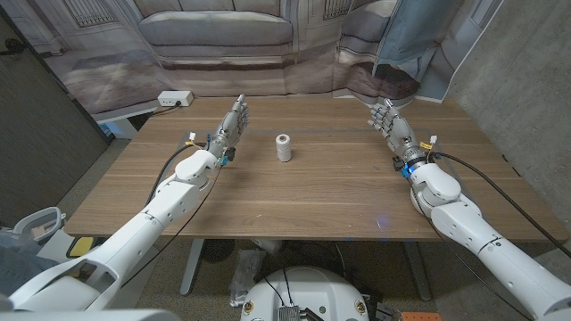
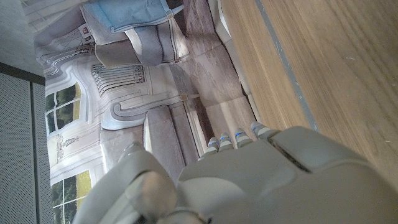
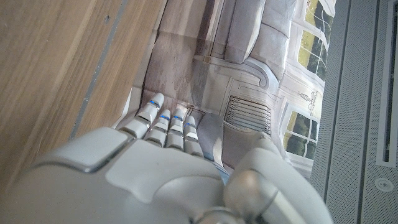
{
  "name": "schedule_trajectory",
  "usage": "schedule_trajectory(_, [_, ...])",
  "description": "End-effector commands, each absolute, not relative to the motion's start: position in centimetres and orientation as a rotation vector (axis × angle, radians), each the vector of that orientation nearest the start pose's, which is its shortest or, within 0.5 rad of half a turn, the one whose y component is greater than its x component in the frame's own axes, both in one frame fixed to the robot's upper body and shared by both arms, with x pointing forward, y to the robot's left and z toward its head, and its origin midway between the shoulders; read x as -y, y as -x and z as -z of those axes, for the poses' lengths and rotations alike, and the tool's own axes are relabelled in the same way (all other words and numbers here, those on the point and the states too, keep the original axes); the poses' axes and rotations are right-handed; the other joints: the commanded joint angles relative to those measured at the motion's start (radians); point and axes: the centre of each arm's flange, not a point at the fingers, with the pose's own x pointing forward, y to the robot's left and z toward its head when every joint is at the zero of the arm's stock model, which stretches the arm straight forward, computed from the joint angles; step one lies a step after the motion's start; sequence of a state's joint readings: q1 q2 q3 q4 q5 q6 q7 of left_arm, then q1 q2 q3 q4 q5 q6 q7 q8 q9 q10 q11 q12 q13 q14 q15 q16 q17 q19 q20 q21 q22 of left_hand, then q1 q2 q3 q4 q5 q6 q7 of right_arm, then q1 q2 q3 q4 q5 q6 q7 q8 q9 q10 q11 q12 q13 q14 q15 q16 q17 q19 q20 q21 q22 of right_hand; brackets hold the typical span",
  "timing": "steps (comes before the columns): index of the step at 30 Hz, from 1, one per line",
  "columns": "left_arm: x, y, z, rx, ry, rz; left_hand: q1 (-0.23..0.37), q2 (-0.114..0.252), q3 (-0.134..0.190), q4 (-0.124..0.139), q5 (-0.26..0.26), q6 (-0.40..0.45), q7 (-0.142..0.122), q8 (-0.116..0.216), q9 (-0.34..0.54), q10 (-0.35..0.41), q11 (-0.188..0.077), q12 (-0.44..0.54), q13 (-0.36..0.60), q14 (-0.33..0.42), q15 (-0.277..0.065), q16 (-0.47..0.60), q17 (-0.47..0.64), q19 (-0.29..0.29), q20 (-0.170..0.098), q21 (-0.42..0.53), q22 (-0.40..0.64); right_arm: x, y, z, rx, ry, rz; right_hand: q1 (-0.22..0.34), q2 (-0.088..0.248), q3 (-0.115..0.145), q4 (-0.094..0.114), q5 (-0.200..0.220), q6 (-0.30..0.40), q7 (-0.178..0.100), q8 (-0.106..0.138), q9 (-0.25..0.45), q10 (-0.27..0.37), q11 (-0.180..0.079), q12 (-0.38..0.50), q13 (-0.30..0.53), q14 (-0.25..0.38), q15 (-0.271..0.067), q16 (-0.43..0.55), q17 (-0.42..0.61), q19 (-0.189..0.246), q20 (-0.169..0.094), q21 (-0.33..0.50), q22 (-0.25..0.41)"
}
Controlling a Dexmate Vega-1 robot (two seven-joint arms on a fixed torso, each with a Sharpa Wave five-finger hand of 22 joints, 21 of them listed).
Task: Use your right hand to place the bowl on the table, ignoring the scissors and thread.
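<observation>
Standing alone between both empty robot hands: thread spool (image 1: 284,147).

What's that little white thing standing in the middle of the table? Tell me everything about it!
It is a small spool of thread, white or cream all over, shaped like a short cylinder. It stands upright on the wooden table, a bit left of the middle and toward the far side. Only the table touches it. It sits between the two robot hands, nearer the left hand than the right hand, and apart from both. Finer details are too small to make out.
</observation>
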State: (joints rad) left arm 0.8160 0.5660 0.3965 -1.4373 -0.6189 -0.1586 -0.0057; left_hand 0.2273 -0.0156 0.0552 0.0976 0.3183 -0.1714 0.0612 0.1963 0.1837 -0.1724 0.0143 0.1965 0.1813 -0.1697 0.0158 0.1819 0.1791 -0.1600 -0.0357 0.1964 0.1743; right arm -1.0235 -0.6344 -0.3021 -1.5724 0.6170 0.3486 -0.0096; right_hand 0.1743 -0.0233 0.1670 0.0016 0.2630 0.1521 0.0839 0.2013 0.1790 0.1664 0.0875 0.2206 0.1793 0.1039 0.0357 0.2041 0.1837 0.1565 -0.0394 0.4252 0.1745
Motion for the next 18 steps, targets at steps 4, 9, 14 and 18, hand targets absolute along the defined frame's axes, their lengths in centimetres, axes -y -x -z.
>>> schedule_trajectory(4, [-26.1,-64.5,-1.0,0.589,-0.048,0.283,0.009,0.002,-0.001,-0.005,-0.001,-0.048,0.005,0.002,0.002,-0.033,0.011,0.006,0.004,-0.047,0.009,0.006,0.003,-0.011,-0.044,0.001,0.005,29.9,-57.1,2.5,0.741,0.054,-0.24,0.015,0.001,0.001,-0.008,-0.003,0.014,0.001,0.003,0.006,0.009,-0.003,0.007,0.002,0.011,-0.003,0.003,0.005,0.008,-0.025,-0.006,0.005])
schedule_trajectory(9, [-25.7,-64.6,-1.2,0.586,-0.059,0.29,0.011,0.003,-0.002,-0.005,-0.002,-0.049,0.005,0.001,0.002,-0.033,0.01,0.006,0.004,-0.048,0.009,0.005,0.003,-0.012,-0.043,0.001,0.005,30.4,-56.6,2.7,0.743,0.06,-0.233,0.016,0.002,0.001,-0.008,-0.004,0.016,0.0,0.003,0.006,0.011,-0.005,0.007,0.002,0.013,-0.005,0.003,0.005,0.009,-0.026,-0.007,0.005])
schedule_trajectory(14, [-25.7,-64.3,-1.4,0.587,-0.062,0.288,0.012,0.004,-0.002,-0.006,-0.002,-0.05,0.004,0.001,0.002,-0.033,0.009,0.005,0.004,-0.048,0.008,0.005,0.003,-0.012,-0.044,0.001,0.005,31.1,-56.1,2.9,0.742,0.061,-0.22,0.017,0.003,0.001,-0.009,-0.005,0.018,-0.001,0.003,0.006,0.014,-0.009,0.007,0.002,0.015,-0.006,0.003,0.005,0.012,-0.025,-0.008,0.005])
schedule_trajectory(18, [-25.6,-64.1,-1.5,0.589,-0.067,0.286,0.013,0.005,-0.003,-0.006,-0.003,-0.05,0.004,0.001,0.002,-0.033,0.01,0.006,0.004,-0.048,0.008,0.005,0.003,-0.013,-0.043,0.001,0.005,31.4,-56.0,3.2,0.739,0.054,-0.22,0.017,0.003,0.0,-0.01,-0.005,0.02,-0.002,0.003,0.006,0.015,-0.008,0.007,0.002,0.017,-0.007,0.003,0.005,0.014,-0.025,-0.009,0.005])
